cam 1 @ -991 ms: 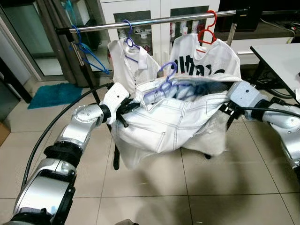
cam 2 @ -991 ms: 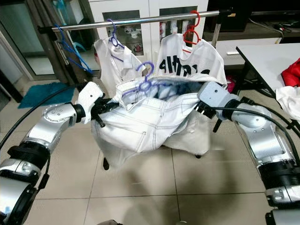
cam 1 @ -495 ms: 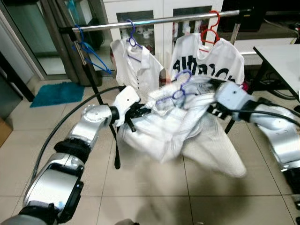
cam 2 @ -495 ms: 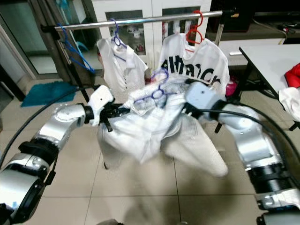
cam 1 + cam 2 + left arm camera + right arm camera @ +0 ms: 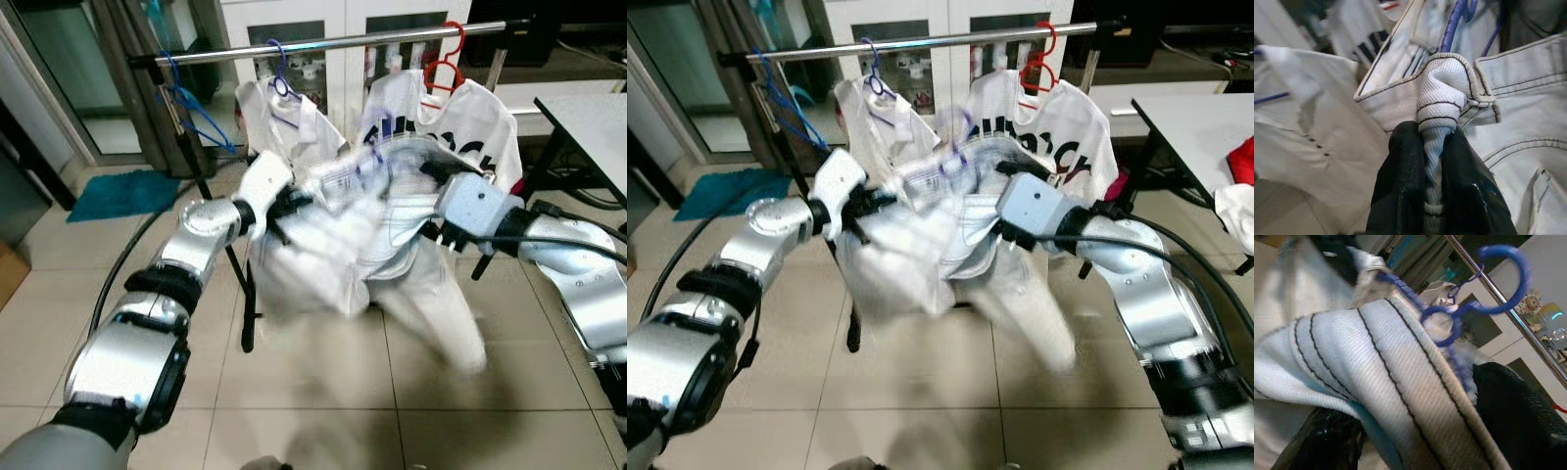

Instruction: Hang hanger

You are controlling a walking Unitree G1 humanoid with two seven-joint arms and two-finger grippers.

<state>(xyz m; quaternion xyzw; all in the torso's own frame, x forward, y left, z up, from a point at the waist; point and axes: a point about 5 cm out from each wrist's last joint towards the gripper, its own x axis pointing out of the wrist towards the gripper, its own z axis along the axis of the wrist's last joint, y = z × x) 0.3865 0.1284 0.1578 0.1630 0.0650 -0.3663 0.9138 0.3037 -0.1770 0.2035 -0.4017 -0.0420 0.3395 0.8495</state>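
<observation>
The left gripper [image 5: 1432,196] is clamped on the jeans' [image 5: 323,264] waistband; the right gripper [image 5: 1415,440] is open around the other end. Between them the purple hanger [image 5: 1469,308] lies crosswise, its hook pointing up, below and just short of the rail [image 5: 333,44]. The jeans are white denim, dark-stitched, sagging.

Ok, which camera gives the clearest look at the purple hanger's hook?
The right wrist view: the purple hanger's hook curls sharp and close beside the metal rail, not yet over it. Both eye views show it small and blurred above the white jeans. The left wrist view catches a strip of the hanger.
</observation>
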